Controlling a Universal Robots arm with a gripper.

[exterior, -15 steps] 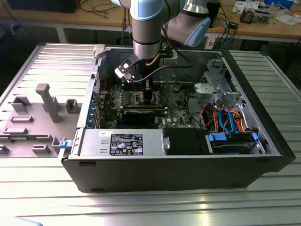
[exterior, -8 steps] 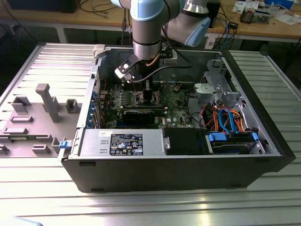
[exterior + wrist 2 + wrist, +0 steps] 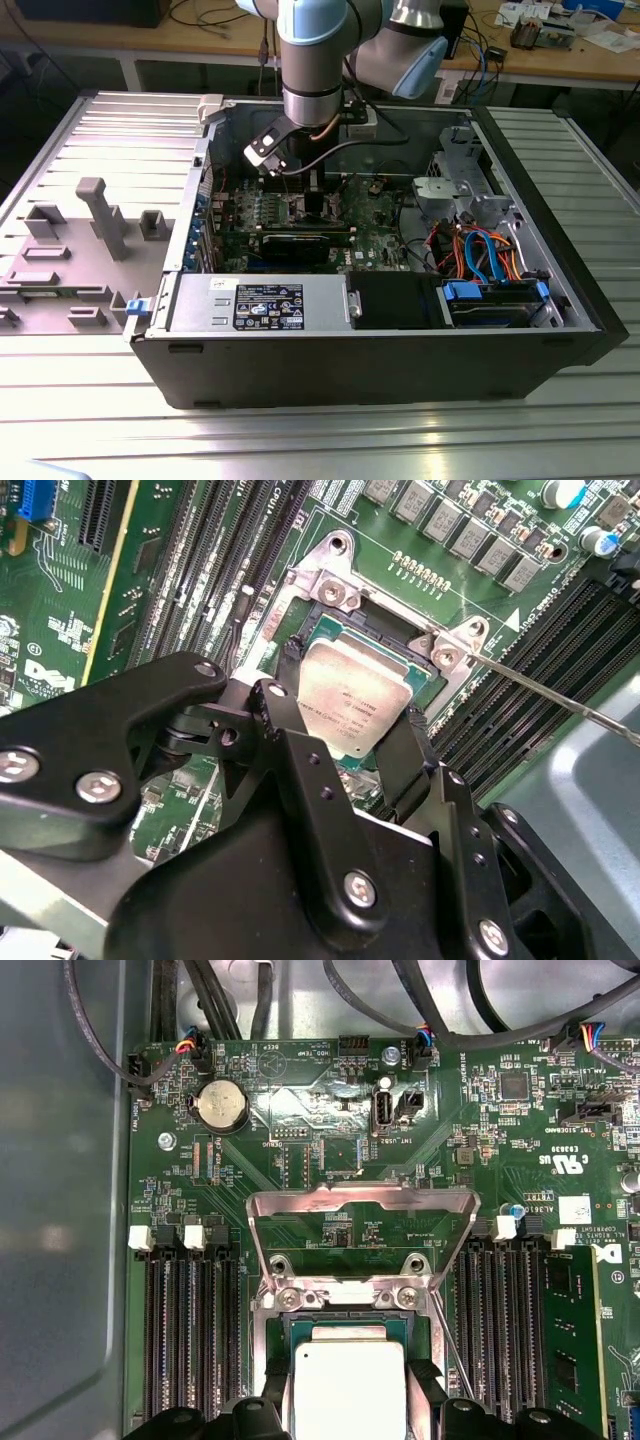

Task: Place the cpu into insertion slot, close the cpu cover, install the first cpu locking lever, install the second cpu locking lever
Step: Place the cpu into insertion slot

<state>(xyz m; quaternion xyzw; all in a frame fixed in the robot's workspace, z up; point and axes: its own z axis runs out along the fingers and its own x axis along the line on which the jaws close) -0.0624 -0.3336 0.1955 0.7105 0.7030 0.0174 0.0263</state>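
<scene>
At insertion slot [image 3: 340, 1297], claw [image 3: 352, 685] w/ cpu [image 3: 345, 1380], cpu cover [image 3: 300, 1198] open

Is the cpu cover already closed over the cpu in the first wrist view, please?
No, the cpu cover stands tilted open, and the cpu is uncovered.

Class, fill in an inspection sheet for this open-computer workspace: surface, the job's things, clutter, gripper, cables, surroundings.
Surface: ribbed aluminium table carrying an open black computer case.
Job's things: small square silver-topped cpu at the square silver-rimmed insertion slot, seating unclear; thin silver window-frame cpu cover hinged open; thin wire locking lever unlatched.
Clutter: grey plastic fixtures on the table, exterior view's left.
Gripper: black gripper, fingers against two opposite cpu edges.
Cables: orange and blue cables inside the case, exterior view's right.
Surroundings: wooden workbench behind, strewn with small items.
</scene>
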